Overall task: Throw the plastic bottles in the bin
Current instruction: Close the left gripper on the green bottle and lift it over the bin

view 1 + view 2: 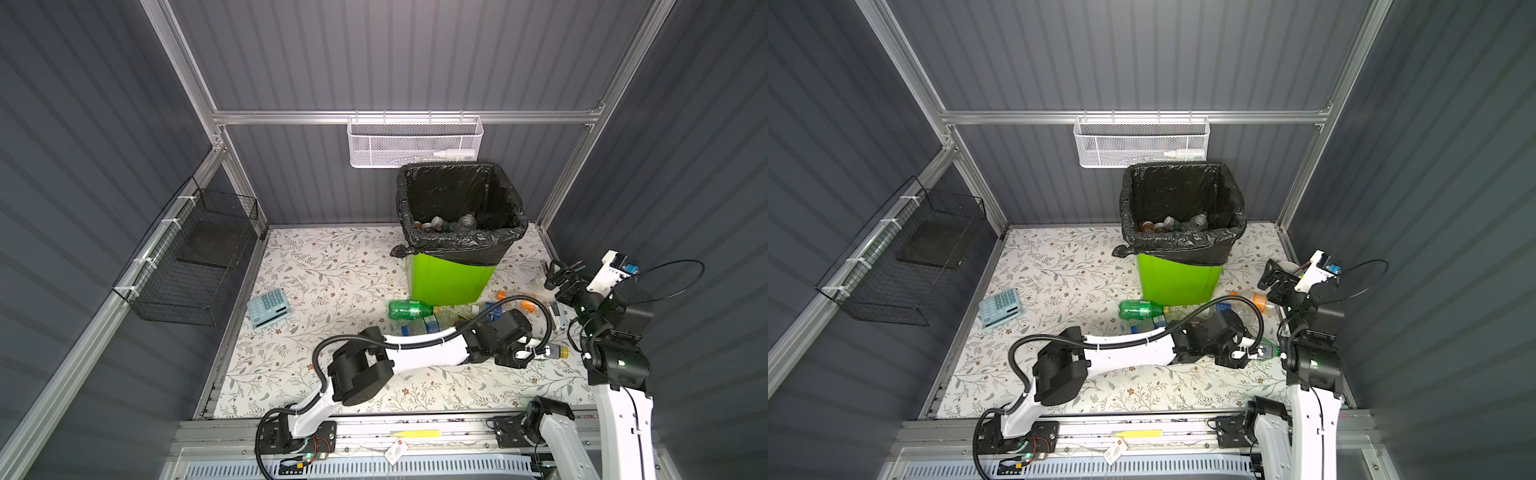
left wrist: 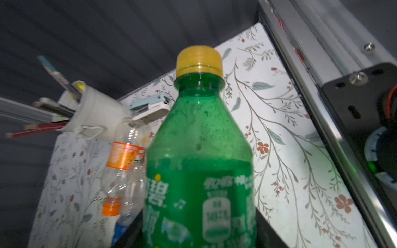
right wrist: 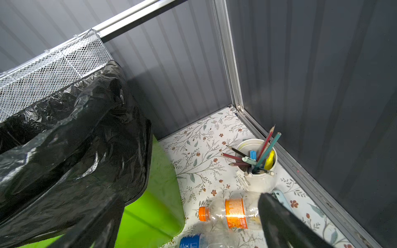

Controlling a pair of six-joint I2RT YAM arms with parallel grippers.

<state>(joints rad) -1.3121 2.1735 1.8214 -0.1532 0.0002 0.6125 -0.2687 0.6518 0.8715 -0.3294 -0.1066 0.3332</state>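
My left gripper (image 1: 536,354) (image 2: 199,236) is shut on a green plastic bottle (image 2: 199,150) (image 1: 557,352) (image 1: 1268,351) with a yellow cap, low over the table's right side. My right gripper (image 1: 559,274) (image 3: 191,199) hangs open and empty, raised beside the bin's right wall. The bright-green bin (image 1: 451,278) (image 1: 1177,280) (image 3: 150,214) has a black bag and holds several bottles (image 1: 449,224). In front of it lie a green bottle (image 1: 409,309), an orange-labelled clear bottle (image 1: 525,303) (image 3: 234,212) (image 2: 124,158) and a blue-labelled one (image 3: 193,241).
A white cup of pencils (image 3: 256,169) (image 2: 94,111) stands in the far right corner. A pale blue calculator (image 1: 268,308) lies at the left. A white mesh basket (image 1: 415,143) hangs on the back wall and a black wire basket (image 1: 195,262) on the left wall.
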